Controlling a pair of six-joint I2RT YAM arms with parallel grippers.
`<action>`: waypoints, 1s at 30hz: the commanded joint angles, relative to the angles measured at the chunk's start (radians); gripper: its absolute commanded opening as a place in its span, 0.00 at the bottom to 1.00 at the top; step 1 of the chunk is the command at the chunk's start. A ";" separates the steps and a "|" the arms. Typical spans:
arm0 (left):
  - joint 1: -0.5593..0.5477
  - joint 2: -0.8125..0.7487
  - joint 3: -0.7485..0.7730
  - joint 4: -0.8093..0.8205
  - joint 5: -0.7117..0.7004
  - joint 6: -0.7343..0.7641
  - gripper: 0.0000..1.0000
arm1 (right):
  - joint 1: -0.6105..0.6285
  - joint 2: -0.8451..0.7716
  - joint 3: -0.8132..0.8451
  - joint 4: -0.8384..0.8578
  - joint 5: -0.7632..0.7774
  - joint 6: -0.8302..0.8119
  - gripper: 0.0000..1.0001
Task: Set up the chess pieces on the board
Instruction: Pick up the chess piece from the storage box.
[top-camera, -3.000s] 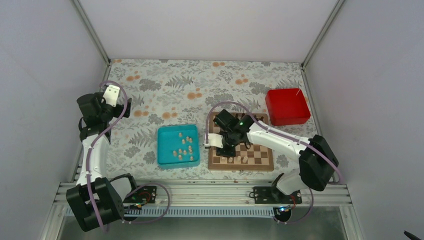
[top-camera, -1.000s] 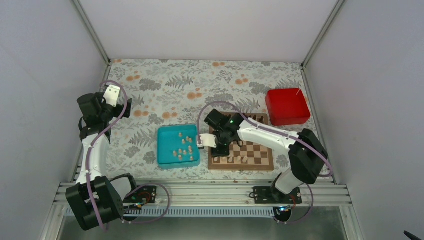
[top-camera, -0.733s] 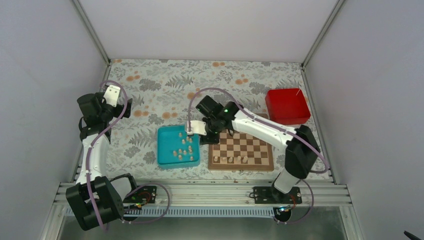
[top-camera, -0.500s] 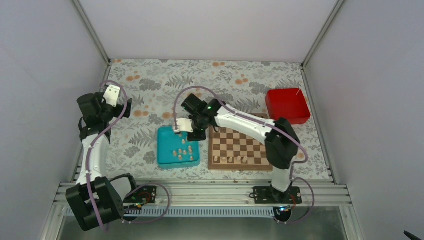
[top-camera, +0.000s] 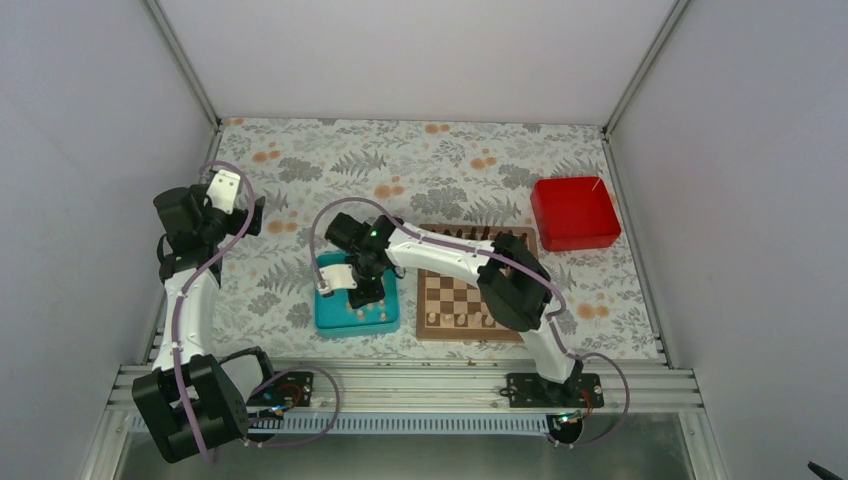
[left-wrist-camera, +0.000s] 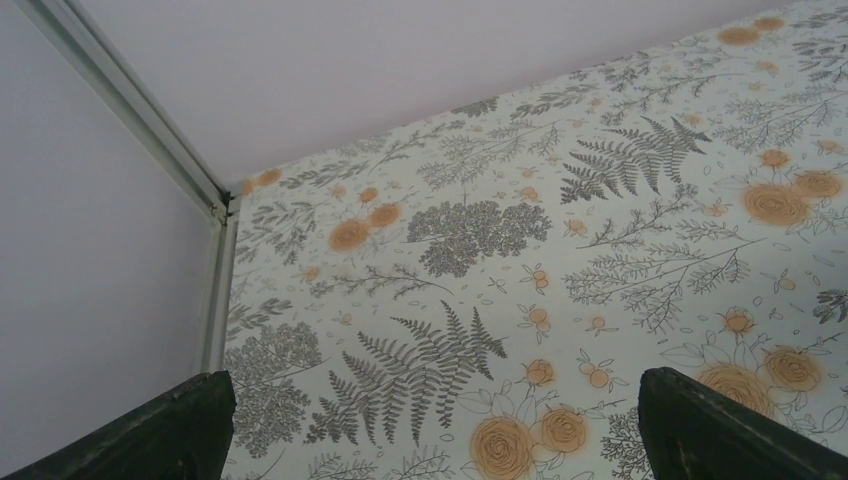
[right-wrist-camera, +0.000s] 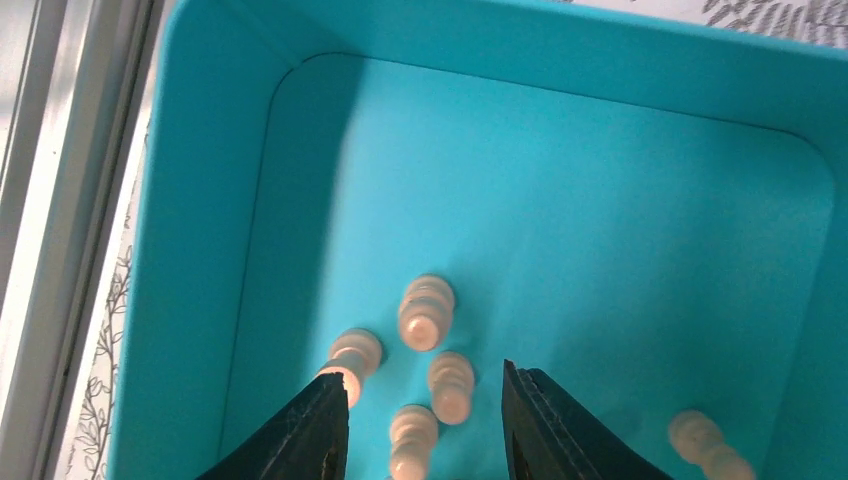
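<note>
My right gripper (top-camera: 364, 294) hangs over the teal tray (top-camera: 322, 310) near the table's front edge, just left of the board (top-camera: 455, 296). My left gripper (top-camera: 245, 206) is by the left edge.

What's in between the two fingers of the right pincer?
Two pale chess pieces, lying on the floor of the teal tray. The right wrist view shows them in the open gap of the right pincer.

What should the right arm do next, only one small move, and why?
Probably lower the right gripper until its open jaws straddle the pale piece just below them. It hangs empty over the teal tray, where several pieces lie waiting.
</note>
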 joint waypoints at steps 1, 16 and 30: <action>0.005 -0.005 -0.004 0.014 0.034 0.007 1.00 | 0.010 0.018 0.022 -0.035 -0.043 -0.026 0.42; 0.011 -0.014 -0.004 0.012 0.038 0.004 1.00 | 0.032 0.089 0.062 0.000 -0.050 -0.017 0.42; 0.018 -0.012 -0.005 0.009 0.053 0.007 1.00 | 0.038 0.108 0.082 -0.014 -0.027 -0.014 0.12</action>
